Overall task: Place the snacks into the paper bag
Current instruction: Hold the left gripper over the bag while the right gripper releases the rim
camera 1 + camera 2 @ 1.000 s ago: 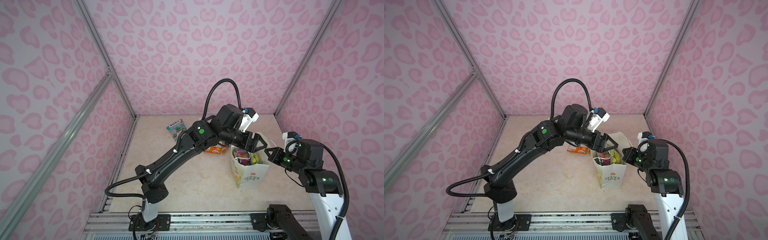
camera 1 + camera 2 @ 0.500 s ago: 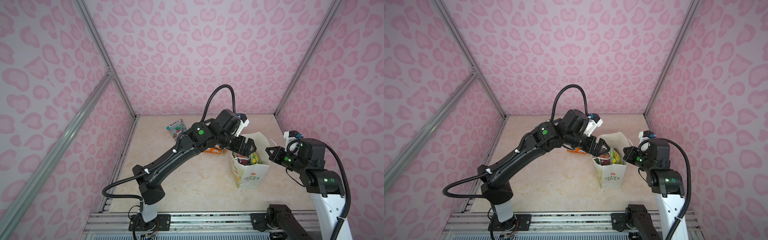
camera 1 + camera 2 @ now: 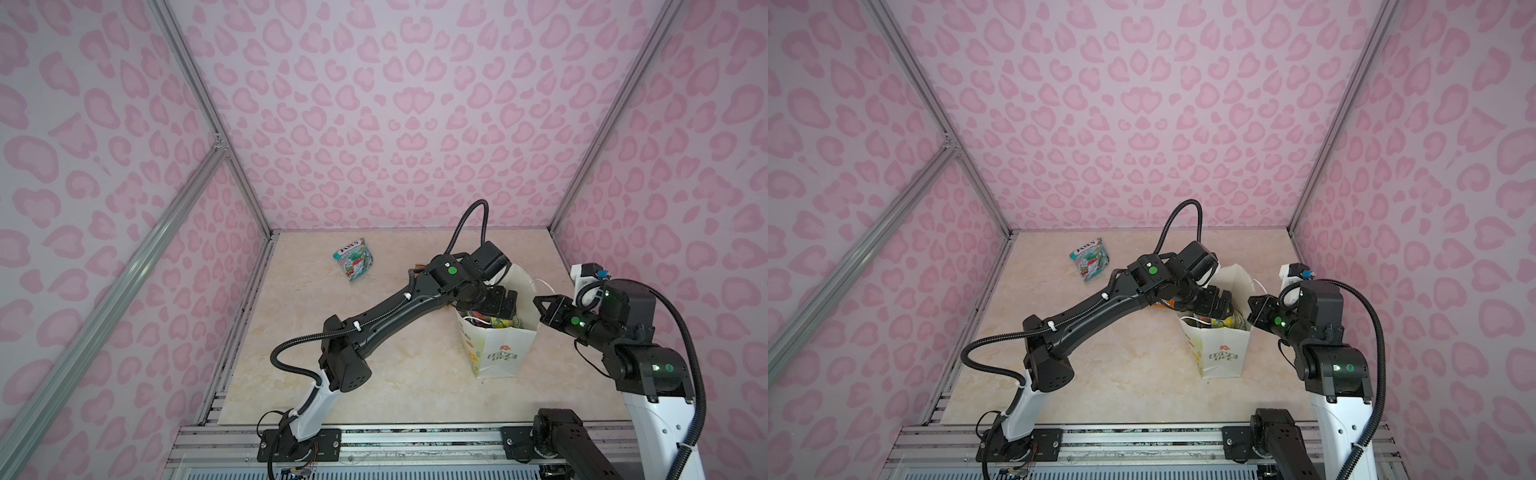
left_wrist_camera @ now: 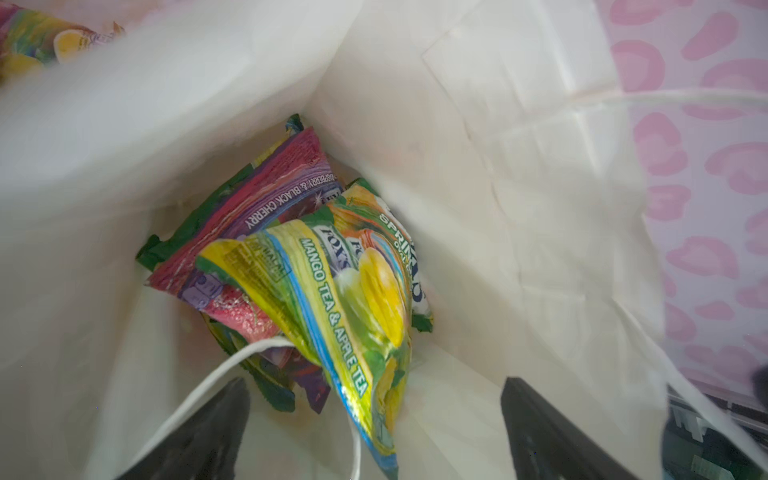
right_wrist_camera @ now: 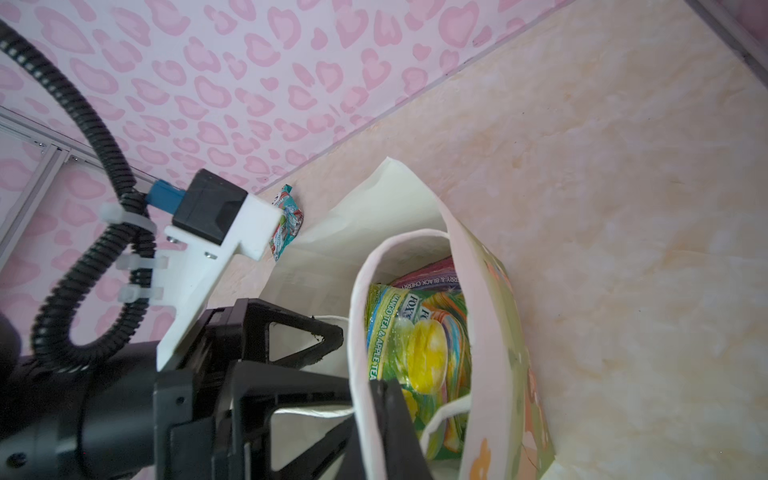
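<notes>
The left pincer (image 4: 372, 390) hangs with jaws wide apart inside the white paper carrier bag (image 3: 498, 353), over a glossy green-yellow pouch (image 4: 340, 299). The right pincer (image 5: 376, 401) is clamped on the bag's rim. A teal pouch (image 3: 353, 259) lies on the beige counter (image 3: 374, 390).

Both top views look down from high in front, facing the back wall (image 3: 395, 124) and taking in both arms. The left wrist camera, behind the left gripper (image 4: 372, 388), peers close into the paper bag (image 4: 478, 166) beneath it. The right wrist camera looks past the right gripper (image 5: 370, 401) along the bag's rim. All share the bag's mouth.
</notes>
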Available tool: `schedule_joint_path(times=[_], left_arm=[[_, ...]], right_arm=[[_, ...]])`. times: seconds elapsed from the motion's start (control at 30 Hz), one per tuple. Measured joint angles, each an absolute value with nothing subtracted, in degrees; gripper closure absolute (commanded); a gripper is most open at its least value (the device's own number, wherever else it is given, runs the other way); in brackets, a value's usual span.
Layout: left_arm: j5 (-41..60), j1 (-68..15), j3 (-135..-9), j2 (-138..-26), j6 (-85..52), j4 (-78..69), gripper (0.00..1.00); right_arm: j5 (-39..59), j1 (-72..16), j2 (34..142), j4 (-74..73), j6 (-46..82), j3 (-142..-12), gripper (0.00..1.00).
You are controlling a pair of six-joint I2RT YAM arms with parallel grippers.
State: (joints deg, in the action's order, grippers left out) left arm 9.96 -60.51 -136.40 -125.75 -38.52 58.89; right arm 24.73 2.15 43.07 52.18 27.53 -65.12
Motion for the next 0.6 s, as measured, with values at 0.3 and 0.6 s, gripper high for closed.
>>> schedule_joint_path(times=[0.3,0.6], left_arm=[[6.98,-60.60,-135.87,-128.53,-38.96,55.81,0.03],[7.29,-60.62,-134.47,-124.86,-39.62,40.97,0.03]], right_arm=[[24.62,2.24,43.18,52.18,27.31,-65.06,1.00],[23.94,2.24,42.94,53.08,26.76,-65.87,1.00]])
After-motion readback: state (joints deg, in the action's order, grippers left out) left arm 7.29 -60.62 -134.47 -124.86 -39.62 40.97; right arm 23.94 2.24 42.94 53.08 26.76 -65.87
